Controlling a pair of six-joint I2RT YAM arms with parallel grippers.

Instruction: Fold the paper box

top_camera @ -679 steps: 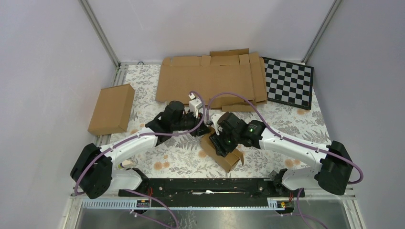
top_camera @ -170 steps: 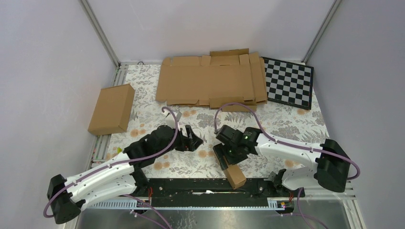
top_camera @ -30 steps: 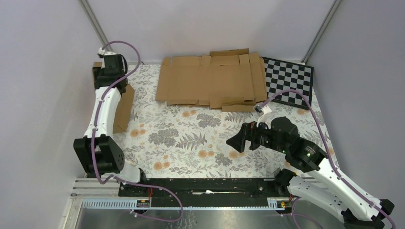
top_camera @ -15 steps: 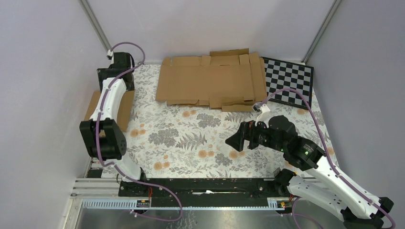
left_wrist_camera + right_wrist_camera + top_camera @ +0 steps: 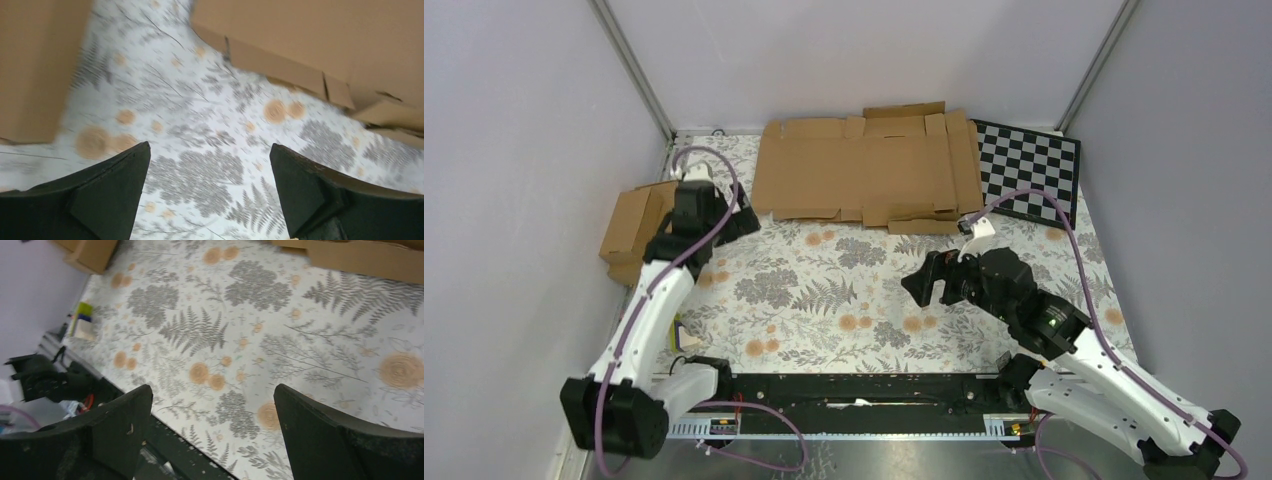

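Top external view: the paper box (image 5: 627, 222) is small, plain brown corrugated card closed into a block. It lies just to the left of the left gripper (image 5: 746, 218), at the table's left edge. It looks to sit on the larger brown carton (image 5: 627, 273), whose near corner shows below it. The seam between the two is hard to read, and the left arm covers part of it.

Ahead of both grippers lie flat cardboard sheets (image 5: 864, 165), matte, notched with tabs and slits, and stacked unevenly. A black-and-white checkerboard (image 5: 1029, 170) lies ahead and right of the right gripper (image 5: 919, 275). The cloth (image 5: 824, 300) is white, printed with grey ferns and orange blooms.

Left gripper: fingers spread wide, nothing between them, touching nothing. Right gripper: also wide and empty, over bare cloth, well apart from the paper box.

Left wrist view, left gripper (image 5: 209, 150): black wedge-shaped fingers (image 5: 100, 195) with blurred cloth between them. A flat brown face (image 5: 35, 60) shows beyond the view's left finger; whether it is box or carton I cannot tell. The sheets' slit edge (image 5: 310, 35) runs beyond the other finger, closer than the overhead view gives it.

Right wrist view, right gripper (image 5: 214, 390): a brown box corner (image 5: 92, 254) shows far beyond the view's left finger. A small yellow-and-blue scrap (image 5: 82, 320) lies at the cloth's edge.
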